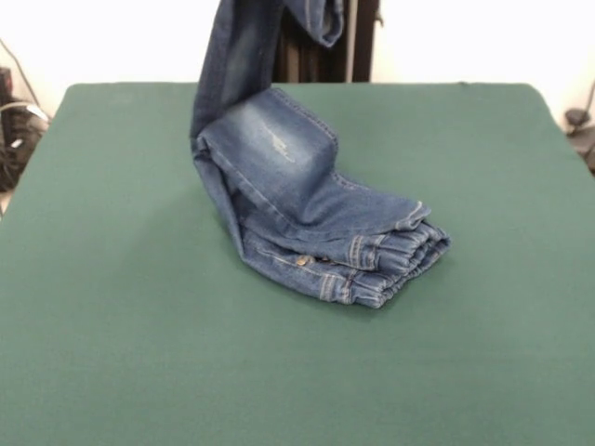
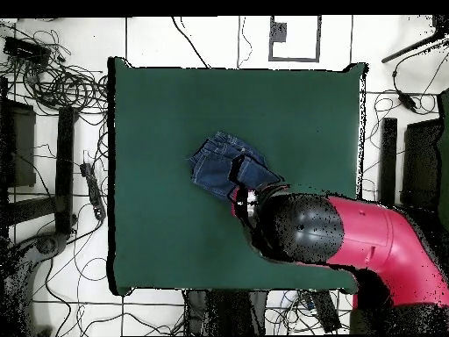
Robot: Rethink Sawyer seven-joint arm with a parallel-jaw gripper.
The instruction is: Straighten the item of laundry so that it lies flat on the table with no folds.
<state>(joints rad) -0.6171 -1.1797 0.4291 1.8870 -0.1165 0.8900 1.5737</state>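
The small faded blue denim jeans (image 1: 307,209) sit bunched near the middle of the dark green cloth table (image 1: 121,307), waistband in plain view, one leg pulled upward. Whether the gripper clamps it I cannot tell.

A pale wall (image 1: 465,42) runs behind the far side. From overhead, the floor (image 2: 202,39) is white tile with dark seams, strewn with black cables (image 2: 61,83) on the left. Dark stands (image 2: 63,167) flank both sides.
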